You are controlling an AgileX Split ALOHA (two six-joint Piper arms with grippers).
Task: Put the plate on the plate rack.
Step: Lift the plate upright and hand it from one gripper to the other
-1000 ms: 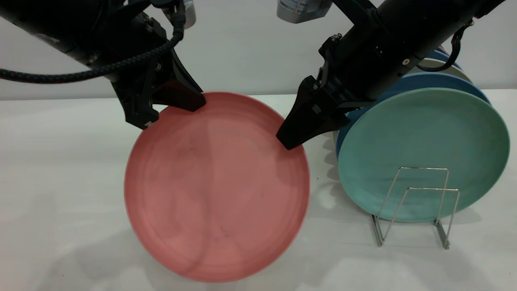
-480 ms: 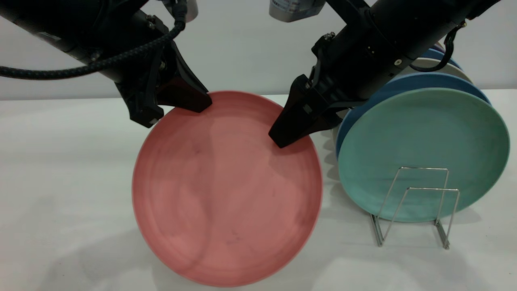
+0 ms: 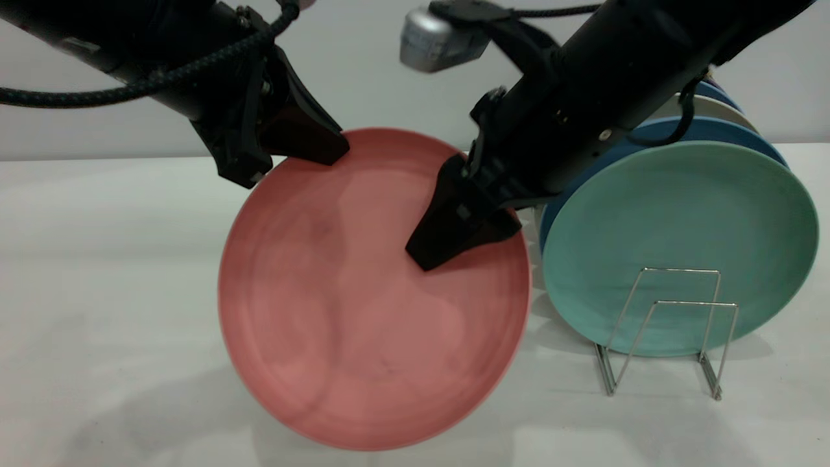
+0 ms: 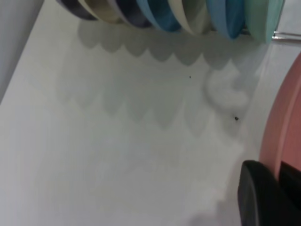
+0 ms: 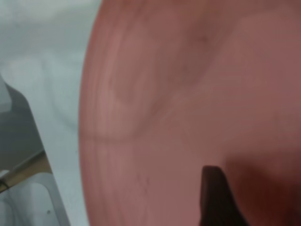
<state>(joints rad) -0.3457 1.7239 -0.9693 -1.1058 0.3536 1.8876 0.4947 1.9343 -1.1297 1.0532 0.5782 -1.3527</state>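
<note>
The salmon-pink plate [image 3: 363, 311] is held tilted in the air over the middle of the table, its face toward the exterior camera. My left gripper [image 3: 288, 155] is shut on its upper left rim; in the left wrist view a dark finger [image 4: 256, 197] sits against the pink rim [image 4: 280, 136]. My right gripper [image 3: 441, 243] lies over the upper right part of the plate's face, which fills the right wrist view [image 5: 188, 94]. The silver wire plate rack [image 3: 668, 324] stands to the right, its two front loops empty.
A teal-green plate [image 3: 681, 227] stands in the rack behind the front loops, with blue plates [image 3: 707, 130] and pale ones behind it. The same row of plates shows edge-on in the left wrist view [image 4: 188, 14]. White table surface lies to the left and in front.
The pink plate has moved right and slightly up with my left gripper. My right gripper has moved left and down, from the plate's right rim onto its face.
</note>
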